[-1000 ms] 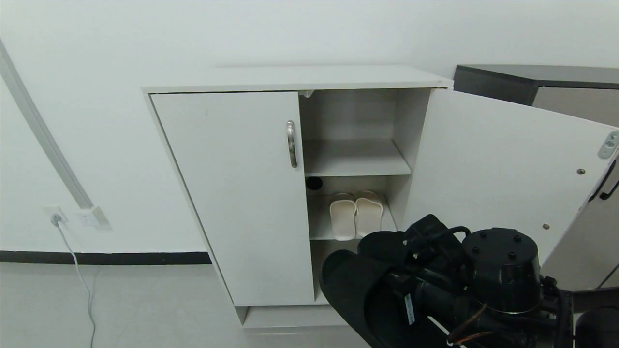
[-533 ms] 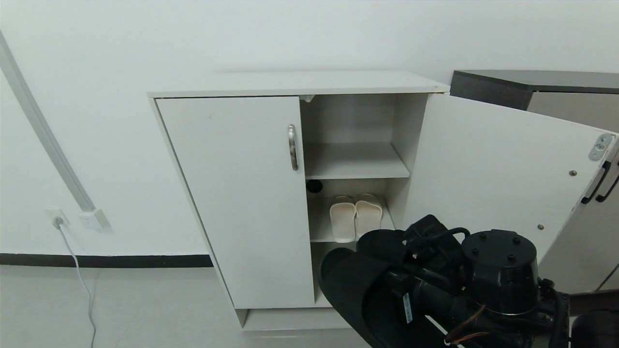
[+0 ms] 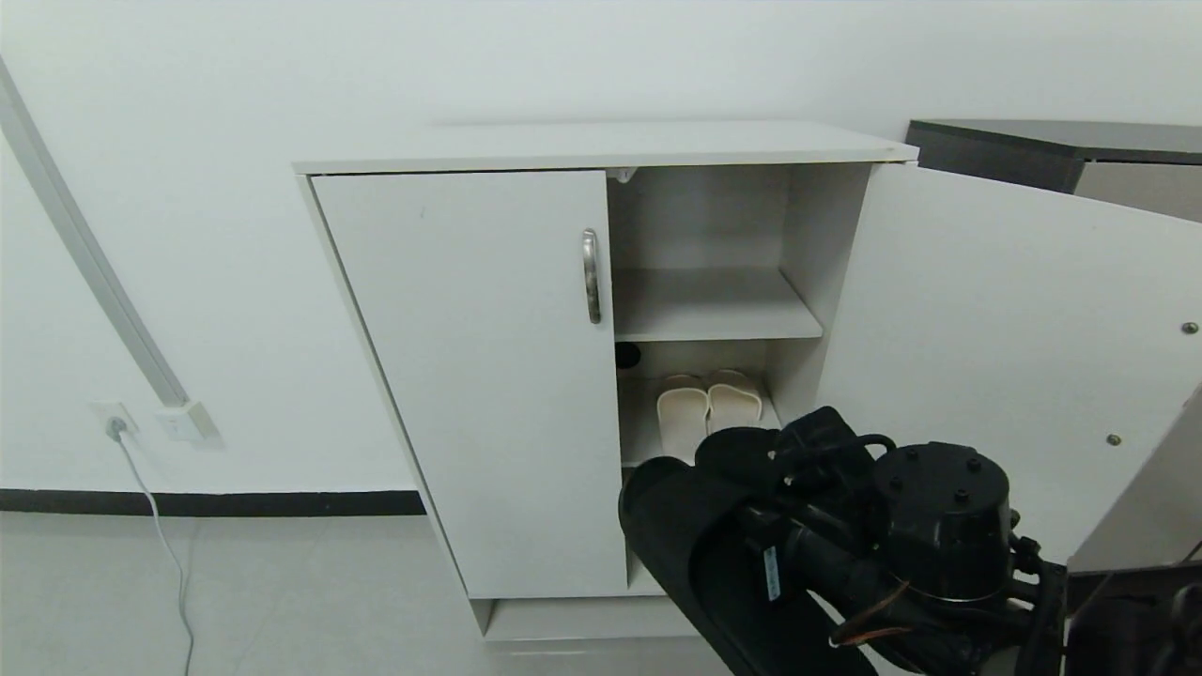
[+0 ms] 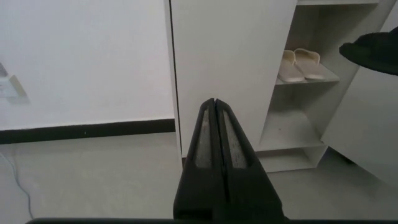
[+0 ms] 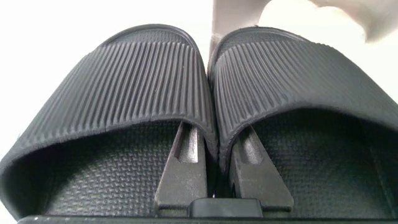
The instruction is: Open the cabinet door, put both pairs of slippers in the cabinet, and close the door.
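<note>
Head camera first: the cabinet (image 3: 601,145) stands with its right door (image 3: 995,357) swung wide and its left door (image 3: 470,376) shut, so only the right half can be loaded. White slippers (image 3: 709,408) sit side by side on the middle shelf (image 3: 643,437), toes inward. The upper shelf (image 3: 714,305) is above them. The black slippers (image 3: 695,526) hang in front of the opening on the right arm, below the white pair, probably bound for a free shelf.

Left wrist camera: the left tool (image 4: 214,143) is pressed together and carries nothing. It hangs over the floor (image 4: 93,174), well apart from the cabinet, likely kept out of the way. The white slippers (image 4: 300,64) show on their shelf.

Right wrist camera: the right tool (image 5: 217,174) has one finger inside each of the black slippers (image 5: 143,81), pinching their adjoining walls so both travel as one.
</note>
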